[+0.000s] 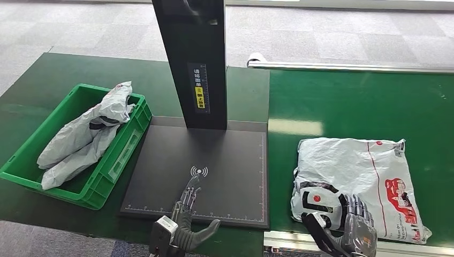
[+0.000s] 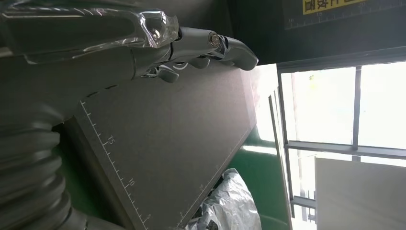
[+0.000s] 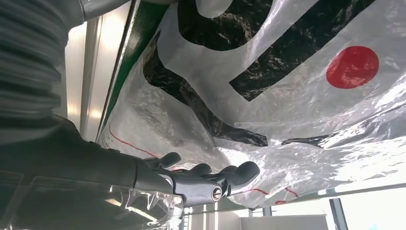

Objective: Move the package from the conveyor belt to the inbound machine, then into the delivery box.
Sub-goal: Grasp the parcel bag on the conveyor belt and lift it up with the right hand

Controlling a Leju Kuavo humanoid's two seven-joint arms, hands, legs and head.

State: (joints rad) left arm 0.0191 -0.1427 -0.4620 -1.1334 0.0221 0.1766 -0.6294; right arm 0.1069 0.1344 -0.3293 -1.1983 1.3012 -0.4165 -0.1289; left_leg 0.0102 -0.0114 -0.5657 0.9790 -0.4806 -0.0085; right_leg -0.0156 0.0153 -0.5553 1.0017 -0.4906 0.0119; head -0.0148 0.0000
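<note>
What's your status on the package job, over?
Left hand open over scanner pad. Right hand open at package on belt. Nothing blocking the pad.

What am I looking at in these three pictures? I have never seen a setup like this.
A two-armed robot stands at a green table. One picture looks down from its head; the other two come from cameras at its wrists. In the middle lies a dark scanning pad with a black post. A green crate holding grey bags sits on the left. On the right lies a white package. The right hand reaches over its near edge; whether it grips yet is unclear. The left hand hovers open, holding nothing.
</note>
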